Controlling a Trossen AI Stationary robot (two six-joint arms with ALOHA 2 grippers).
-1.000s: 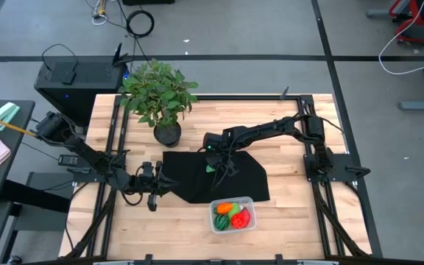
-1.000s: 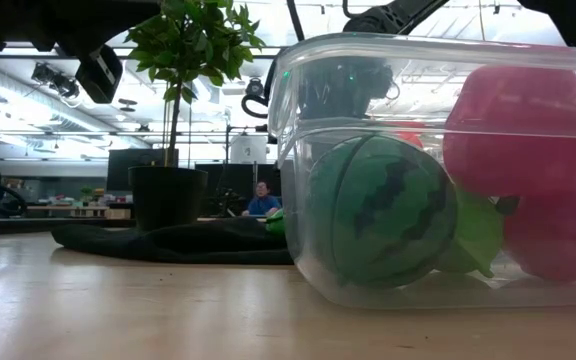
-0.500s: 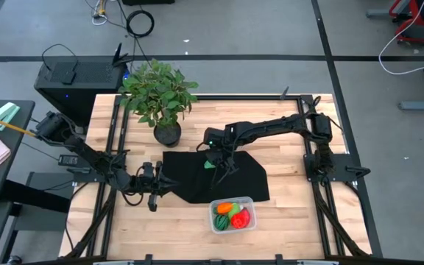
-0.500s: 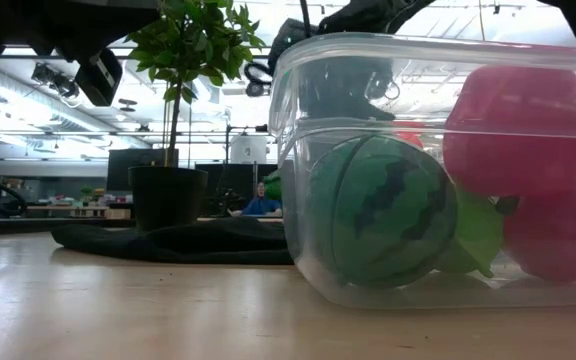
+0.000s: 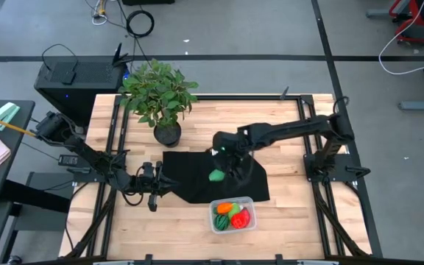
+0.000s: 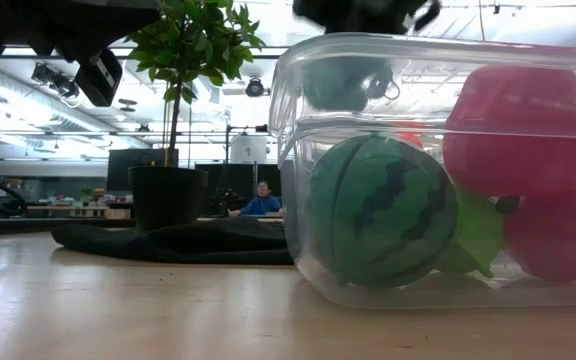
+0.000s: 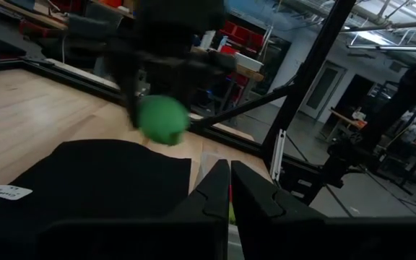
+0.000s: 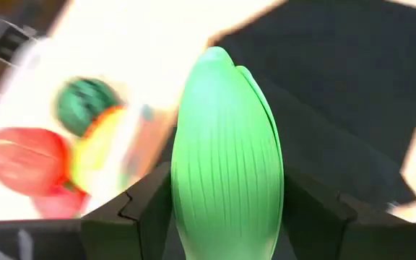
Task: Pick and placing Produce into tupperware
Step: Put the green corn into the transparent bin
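My right gripper (image 5: 224, 168) is shut on a light green ribbed toy vegetable (image 8: 227, 148), which also shows in the high view (image 5: 216, 175), above the black mat (image 5: 197, 177). The clear tupperware (image 5: 232, 214) stands near the table's front edge and holds a striped green melon (image 6: 380, 212), red pieces (image 6: 528, 125) and an orange one (image 5: 225, 208). My left gripper (image 7: 230, 189) is shut and empty at the mat's left edge, and it also shows in the high view (image 5: 169, 183). My right gripper pinches the light green vegetable's two long sides (image 8: 183, 173) between its two fingers (image 8: 139, 209). The vegetable's ribbed pointed end sticks out past the fingertips. It hangs lifted clear above the black mat, as the left wrist view (image 7: 162, 120) shows.
A leafy potted plant (image 5: 159, 99) stands at the table's far left. The black mat covers the table's middle. Dark frame rails (image 5: 112, 158) run along the left and right sides. Bare wood (image 5: 293, 210) lies right of the tupperware.
My right gripper has lifted the light green vegetable off the mat and carried it toward the table's near edge and a little right, toward the tupperware. My left arm has kept still.
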